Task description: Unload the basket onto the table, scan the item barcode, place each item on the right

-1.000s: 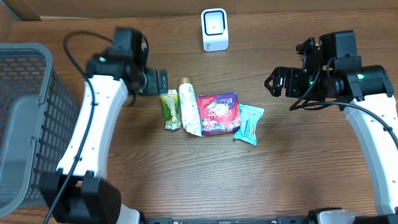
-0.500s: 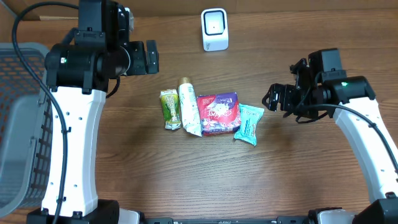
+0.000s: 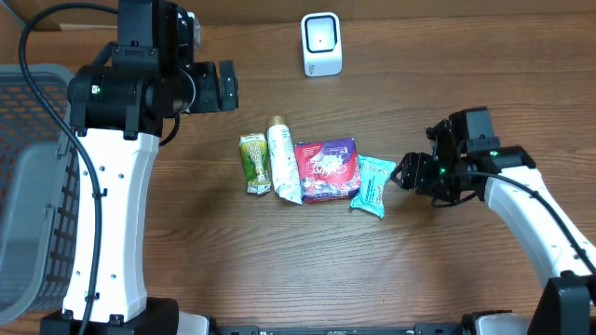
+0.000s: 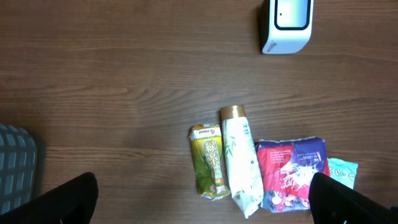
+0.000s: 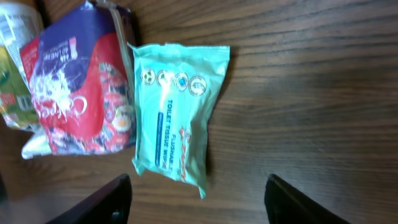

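Reaching lower and further in toward the row of goods than half a second earlier, the right claw [image 3: 406,174] hung just beside the teal wipes pack [image 3: 372,184]. The left arm had not shifted in that time, though a second before it had been down by the green pouch [image 3: 253,163].

From overhead, four items lay side by side on the wooden surface [image 3: 279,270]: the green pouch, a white tube [image 3: 284,165], a red and purple packet [image 3: 324,170], and the teal wipes pack at the right end. The white scanner [image 3: 321,44] stood apart at the far edge, and a grey basket [image 3: 28,186] sat at the left. The right claw's spread could not be read from that view.

The right wrist camera settled it. Both fingers [image 5: 102,202] stood apart on either side of the pack's near end, touching nothing. That view also gave the print "TOILET TISSUE WIPE" on the pack, which overlapped the packet's edge slightly.

The left wrist camera looked down from higher up on the scanner, the pouch, the tube, the packet, a corner of the teal pack and a sliver of the basket. The left claw [image 4: 204,186] was spread wide and empty.
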Available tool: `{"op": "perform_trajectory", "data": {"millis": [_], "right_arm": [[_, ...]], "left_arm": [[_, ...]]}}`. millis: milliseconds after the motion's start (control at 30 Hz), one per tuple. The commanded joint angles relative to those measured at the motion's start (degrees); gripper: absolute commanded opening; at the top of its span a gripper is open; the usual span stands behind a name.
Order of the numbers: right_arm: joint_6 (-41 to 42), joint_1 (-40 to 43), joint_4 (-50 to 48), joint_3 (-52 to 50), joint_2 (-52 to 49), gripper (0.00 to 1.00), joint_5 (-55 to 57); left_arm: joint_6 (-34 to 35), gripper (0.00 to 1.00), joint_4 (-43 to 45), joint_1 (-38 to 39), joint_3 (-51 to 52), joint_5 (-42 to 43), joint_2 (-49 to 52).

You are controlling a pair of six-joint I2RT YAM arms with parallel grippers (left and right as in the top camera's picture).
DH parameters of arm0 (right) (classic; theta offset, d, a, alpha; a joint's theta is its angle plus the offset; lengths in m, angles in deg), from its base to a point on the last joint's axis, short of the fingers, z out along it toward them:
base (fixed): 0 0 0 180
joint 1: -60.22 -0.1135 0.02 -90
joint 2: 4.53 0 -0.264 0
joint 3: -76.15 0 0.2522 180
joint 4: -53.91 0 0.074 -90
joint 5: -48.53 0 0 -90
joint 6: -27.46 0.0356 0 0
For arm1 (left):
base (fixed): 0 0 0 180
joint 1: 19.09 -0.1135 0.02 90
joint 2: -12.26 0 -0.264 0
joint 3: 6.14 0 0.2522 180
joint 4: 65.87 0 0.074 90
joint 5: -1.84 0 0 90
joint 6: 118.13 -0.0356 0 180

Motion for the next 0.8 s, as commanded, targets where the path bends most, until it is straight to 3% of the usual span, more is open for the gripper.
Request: {"op": "perform_trajectory", "data": {"millis": [0,400,767], "right_arm": [[2.27,0.26,-4.68,-3.80,-0.35,0.66,-3.45],[-1.29,-0.26,-9.29,-5.70,-8.74,0.63,-10.58],[-0.98,-2.10,-12.24,-5.68,-14.60,0.40,-11.06]], "left_arm": [[-0.48,0.99,0.07,0.11,-0.52,-0.48,0.07],[-0.48,1.00,0.07,0.11,-0.52,-0.48,0.07],[-0.48,0.99,0.07,0.11,-0.52,-0.48,0.07]]}}
